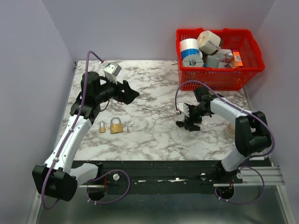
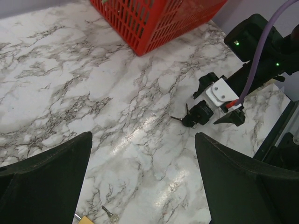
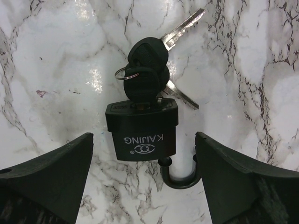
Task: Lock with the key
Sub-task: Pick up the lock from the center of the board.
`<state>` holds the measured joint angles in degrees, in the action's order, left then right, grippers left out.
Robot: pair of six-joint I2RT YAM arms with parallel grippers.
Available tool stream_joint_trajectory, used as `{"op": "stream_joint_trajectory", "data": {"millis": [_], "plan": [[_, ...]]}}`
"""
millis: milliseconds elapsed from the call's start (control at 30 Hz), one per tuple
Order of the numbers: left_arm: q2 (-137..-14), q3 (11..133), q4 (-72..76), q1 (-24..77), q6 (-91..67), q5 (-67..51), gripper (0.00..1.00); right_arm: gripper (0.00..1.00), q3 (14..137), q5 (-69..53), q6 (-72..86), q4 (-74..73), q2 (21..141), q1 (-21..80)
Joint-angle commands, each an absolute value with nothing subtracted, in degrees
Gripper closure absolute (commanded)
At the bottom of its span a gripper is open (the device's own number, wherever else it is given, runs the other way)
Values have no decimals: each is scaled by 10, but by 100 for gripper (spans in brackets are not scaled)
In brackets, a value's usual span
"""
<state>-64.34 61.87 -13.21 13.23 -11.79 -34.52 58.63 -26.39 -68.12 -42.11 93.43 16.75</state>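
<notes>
Nearest the lens, in the lower corners of the right wrist view, found the dark fingers (image 3: pixel 51 182) of the right gripper (image 3: pixel 144 137) spread wide, clamped on nothing. Saw the marble table (image 1: pixel 154 144) filling the middle of the top view. Noted a red basket (image 1: pixel 217 78) of odds and ends at upper right, at the table's far edge. Found the left gripper (image 1: pixel 131 93) above the marble in the upper left, its own fingers wide apart and empty. Spotted two brass padlocks (image 1: pixel 116 126) side by side left of centre, well apart from both grippers. Found the black padlock (image 3: pixel 140 130) lying flat on the marble between the right fingers, a gap on either side, shackle toward the bottom of the frame with one leg out past the body's side. Found the key (image 3: pixel 145 70) just above it, centre-top: black heads bunched on a ring, one head seated against the padlock's body, two silver blades fanned toward the upper and lower right.
</notes>
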Motion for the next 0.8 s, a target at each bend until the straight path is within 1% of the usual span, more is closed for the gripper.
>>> {"op": "stream_joint_trajectory", "data": {"millis": [0, 167, 300, 367, 433, 467, 500, 567, 600, 667, 700, 767], "plan": [[-622, 599, -120, 127, -107, -331, 1, 7, 606, -264, -703, -427, 962, 163], [-620, 592, -101, 118, -134, -335, 1, 9, 605, -258, -703, -423, 985, 163], [-626, 593, -92, 115, -151, -329, 1, 16, 602, -252, -696, -407, 992, 163], [-628, 593, -91, 113, -163, -323, 1, 18, 598, -252, -686, -394, 993, 163], [-631, 593, -88, 112, -172, -319, 1, 23, 594, -254, -680, -387, 991, 163], [-632, 592, -89, 110, -174, -319, 1, 26, 591, -253, -678, -382, 989, 163], [-631, 592, -87, 109, -177, -316, 1, 32, 589, -254, -676, -380, 986, 163], [-631, 589, -81, 106, -185, -317, 1, 41, 580, -257, -678, -377, 976, 163], [-632, 589, -80, 105, -187, -317, 1, 47, 578, -261, -679, -377, 971, 163], [-632, 588, -76, 104, -193, -316, 1, 54, 578, -268, -675, -383, 959, 163], [-634, 588, -75, 101, -195, -317, 1, 61, 585, -277, -672, -389, 955, 163], [-634, 585, -69, 100, -199, -319, 1, 67, 598, -290, -657, -416, 945, 163]]}}
